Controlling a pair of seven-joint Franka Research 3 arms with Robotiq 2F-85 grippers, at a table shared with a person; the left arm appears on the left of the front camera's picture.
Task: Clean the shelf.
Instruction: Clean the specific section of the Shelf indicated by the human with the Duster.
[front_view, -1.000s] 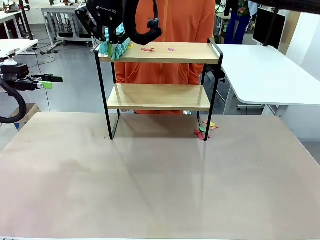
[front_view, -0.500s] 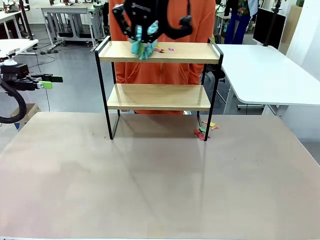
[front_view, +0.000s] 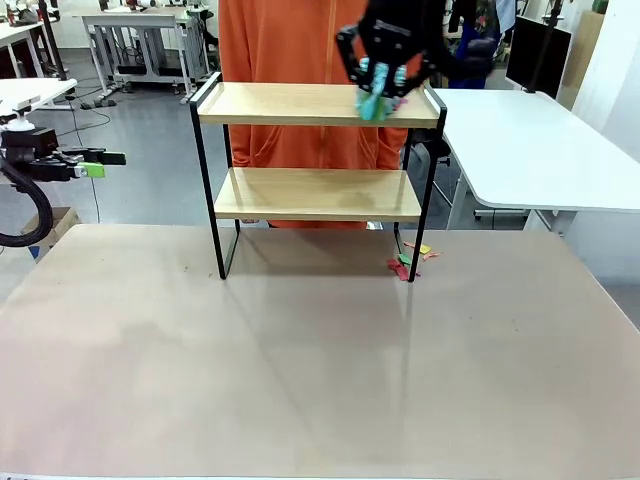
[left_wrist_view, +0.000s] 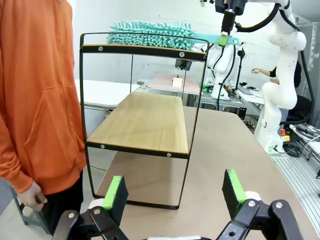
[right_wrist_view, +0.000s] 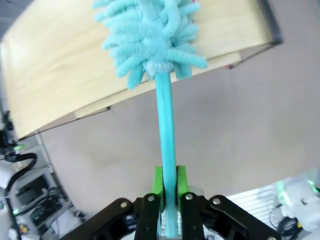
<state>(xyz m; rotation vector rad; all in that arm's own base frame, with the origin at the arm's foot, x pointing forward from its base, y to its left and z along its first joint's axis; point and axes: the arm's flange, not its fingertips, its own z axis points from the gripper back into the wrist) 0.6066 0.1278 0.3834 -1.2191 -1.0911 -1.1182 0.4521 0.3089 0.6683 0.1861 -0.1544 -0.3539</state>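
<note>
The shelf (front_view: 316, 194) stands at the table's far side, with two wooden boards in a black frame. My right gripper (front_view: 384, 62) hangs over the right end of the top board, shut on the handle of a teal fluffy duster (front_view: 374, 102) whose head rests on that board. In the right wrist view the green pads (right_wrist_view: 159, 182) clamp the duster handle (right_wrist_view: 166, 125), and the duster head (right_wrist_view: 149, 35) lies on the top board (right_wrist_view: 55, 65). My left gripper (front_view: 100, 164) hovers off the table's left edge, open and empty. Its view faces the shelf (left_wrist_view: 145, 120) end-on, the open gripper (left_wrist_view: 174, 190) well short of it.
A person in an orange hoodie (front_view: 290, 40) stands right behind the shelf and is beside it in the left wrist view (left_wrist_view: 35, 90). Small coloured paper scraps (front_view: 410, 262) lie on the table by the shelf's right leg. A white side table (front_view: 530, 150) stands to the right.
My right gripper has swept the duster along the top board from its left end to its right end. Of the pink scraps seen earlier on that board, a bit still shows beside the duster head. The left arm has not moved.
</note>
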